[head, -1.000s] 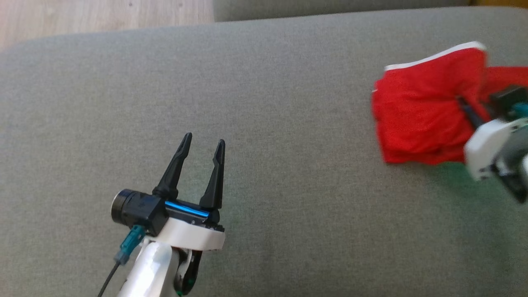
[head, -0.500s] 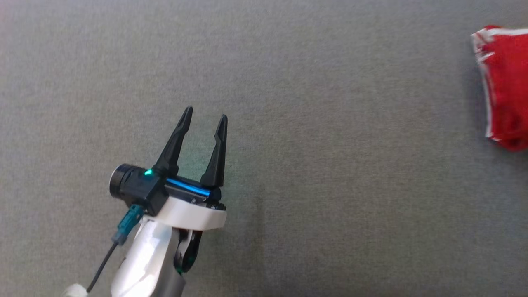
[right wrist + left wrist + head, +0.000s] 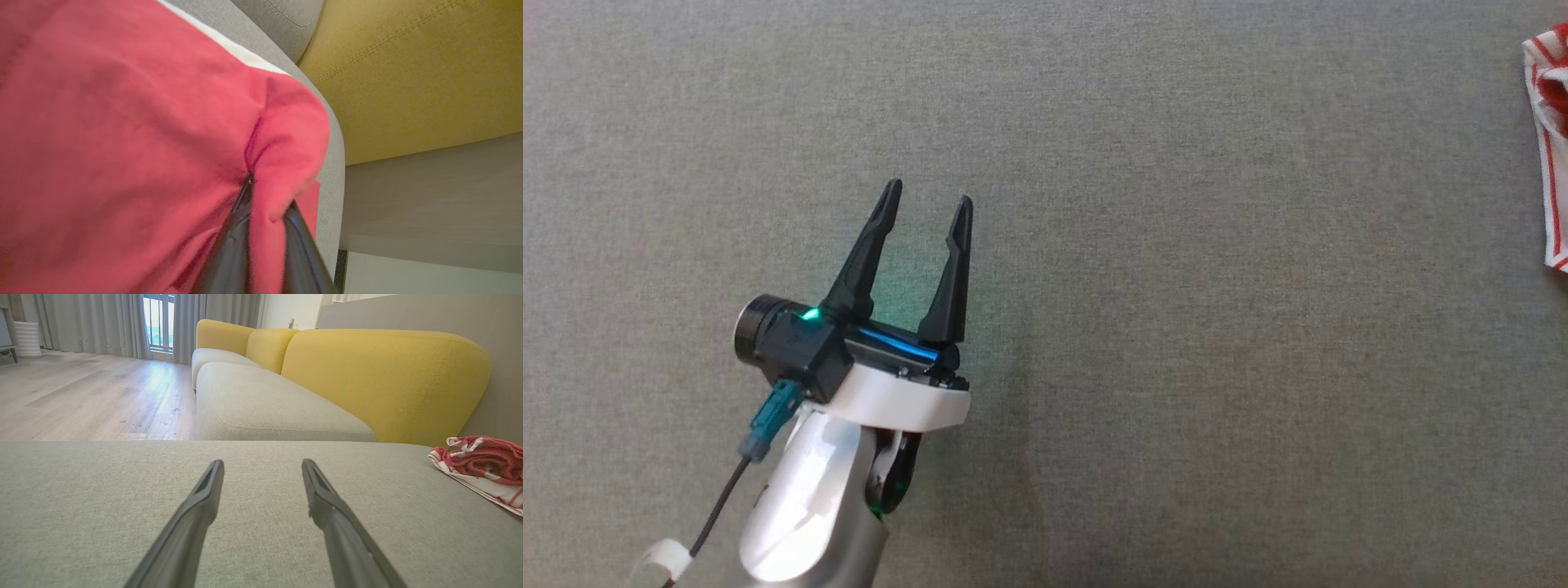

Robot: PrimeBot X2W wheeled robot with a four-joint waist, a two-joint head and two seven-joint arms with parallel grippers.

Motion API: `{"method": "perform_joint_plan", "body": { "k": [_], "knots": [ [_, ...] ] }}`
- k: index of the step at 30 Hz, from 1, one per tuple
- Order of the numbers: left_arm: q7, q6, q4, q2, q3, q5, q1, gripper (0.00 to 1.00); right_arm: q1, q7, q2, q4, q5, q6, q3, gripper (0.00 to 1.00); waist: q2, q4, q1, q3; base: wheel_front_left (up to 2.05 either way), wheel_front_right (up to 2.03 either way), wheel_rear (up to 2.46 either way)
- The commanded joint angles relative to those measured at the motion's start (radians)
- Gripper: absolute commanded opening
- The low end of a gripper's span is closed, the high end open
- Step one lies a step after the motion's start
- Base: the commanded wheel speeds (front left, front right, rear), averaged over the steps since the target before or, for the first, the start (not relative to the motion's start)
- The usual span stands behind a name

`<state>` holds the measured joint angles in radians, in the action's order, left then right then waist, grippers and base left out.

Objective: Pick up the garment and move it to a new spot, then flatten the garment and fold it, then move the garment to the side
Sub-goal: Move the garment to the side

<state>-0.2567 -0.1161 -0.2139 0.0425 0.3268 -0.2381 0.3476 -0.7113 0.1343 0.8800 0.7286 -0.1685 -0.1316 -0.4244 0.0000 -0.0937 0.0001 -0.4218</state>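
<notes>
The garment (image 3: 122, 122) is red with a white edge band and spreads across the left and middle of the right wrist view, over the grey cushion. My right gripper (image 3: 267, 196) is shut on a fold of it, and red cloth bulges up between the two dark fingers. My left gripper (image 3: 929, 194) hovers open and holding nothing over the bare grey cushion (image 3: 1176, 327) at the lower left of the head view. The left gripper (image 3: 262, 462) also shows in the left wrist view, fingers wide apart.
A crumpled red-and-white striped cloth (image 3: 1547, 147) lies at the right edge of the head view, and the same cloth (image 3: 482, 465) shows in the left wrist view; it belongs to the garment. A yellow sofa back (image 3: 384, 379) and wooden floor (image 3: 81, 396) lie beyond.
The head camera has swung, so my right gripper has left its picture and the red garment's striped edge still shows at the right. The left gripper stays open.
</notes>
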Motion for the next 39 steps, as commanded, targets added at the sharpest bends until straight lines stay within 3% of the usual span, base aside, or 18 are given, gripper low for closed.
{"method": "perform_joint_plan", "body": {
  "k": [1,10,22,23,35,39],
  "knots": [
    [-0.005,-0.006,0.027,0.008,-0.032,-0.003,0.022,1.0,0.003,-0.013,0.031,-0.006,0.009,0.001,0.011,1.0,0.0,0.0,-0.0001,0.0,0.0,0.0,0.0],
    [-0.005,-0.009,0.021,0.008,-0.067,0.012,0.005,1.0,-0.029,-0.09,-0.103,0.015,0.035,0.001,0.156,1.0,0.0,0.03,-0.0001,0.074,0.0,0.0,0.0],
    [-0.005,0.006,0.052,0.008,-0.117,-0.017,-0.073,1.0,0.029,-0.18,-0.392,-0.173,0.021,0.001,0.314,1.0,0.0,0.083,-0.0001,0.24,0.0,0.0,0.0],
    [-0.005,0.006,0.052,0.008,-0.117,-0.017,-0.073,1.0,0.029,-0.18,-0.392,-0.173,0.021,0.001,0.314,1.0,0.0,0.083,-0.0001,0.24,0.0,0.0,0.0],
    [-0.005,0.031,0.028,0.008,-0.13,-0.032,-0.174,1.0,0.368,-0.23,-0.758,-0.448,-0.057,0.001,0.413,1.0,0.0,0.088,-0.0001,0.352,0.0,0.0,0.0],
    [-0.005,0.04,0.005,0.008,-0.132,-0.045,-0.195,1.0,0.48,-0.253,-0.81,-0.47,-0.041,0.001,0.405,1.0,0.0,0.088,-0.0001,0.366,0.0,0.0,0.0]
  ]
}}
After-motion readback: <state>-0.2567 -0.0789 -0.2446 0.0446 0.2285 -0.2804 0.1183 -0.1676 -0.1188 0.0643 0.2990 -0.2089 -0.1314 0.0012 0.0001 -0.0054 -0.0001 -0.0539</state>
